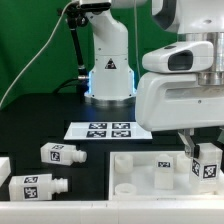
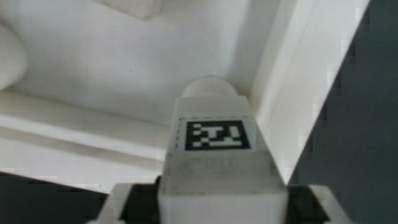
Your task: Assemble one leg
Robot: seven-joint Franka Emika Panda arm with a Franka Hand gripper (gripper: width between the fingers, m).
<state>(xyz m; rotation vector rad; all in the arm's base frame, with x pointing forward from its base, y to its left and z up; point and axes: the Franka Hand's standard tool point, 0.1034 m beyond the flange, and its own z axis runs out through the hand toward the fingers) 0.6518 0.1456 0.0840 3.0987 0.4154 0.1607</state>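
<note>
My gripper is closing on a white leg with a black-and-white tag that stands upright in the right corner of the large white square panel. In the wrist view the leg runs out from between the two fingers, its narrow end against the panel's raised rim. Two more legs lie on the table at the exterior view's left, one behind the other. Another tagged leg stands on the panel.
The marker board lies flat behind the panel. The arm's white base stands at the back. A white block sits at the left edge. The table is black.
</note>
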